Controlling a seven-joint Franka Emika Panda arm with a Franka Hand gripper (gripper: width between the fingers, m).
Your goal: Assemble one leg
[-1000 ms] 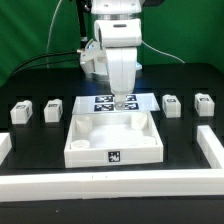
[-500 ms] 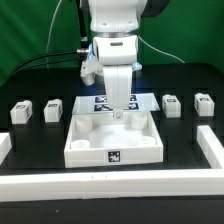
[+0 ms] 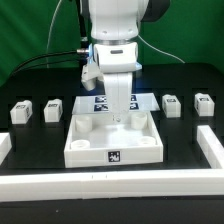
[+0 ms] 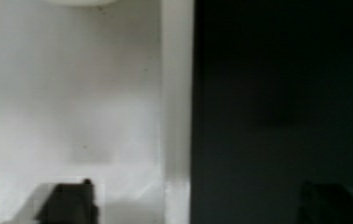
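Gripper [image 3: 121, 117] hangs wide open, holding nothing, over the tray's [image 3: 112, 152] far wall; four legs [image 3: 52, 108] sit on the counter [image 3: 30, 150].

The arm [image 3: 115, 70] hides the middle of the marker board [image 3: 100, 103] right behind the tray's far wall. The wrist view is blurred, the gripper's [image 4: 205, 208] fingers [image 4: 66, 205] cut off.

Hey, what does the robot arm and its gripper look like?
The arm is white with rounded housings and a dark band at one joint. A thin dark cable runs behind it. The gripper is a white tapering block; its fingers look dark in the wrist view.
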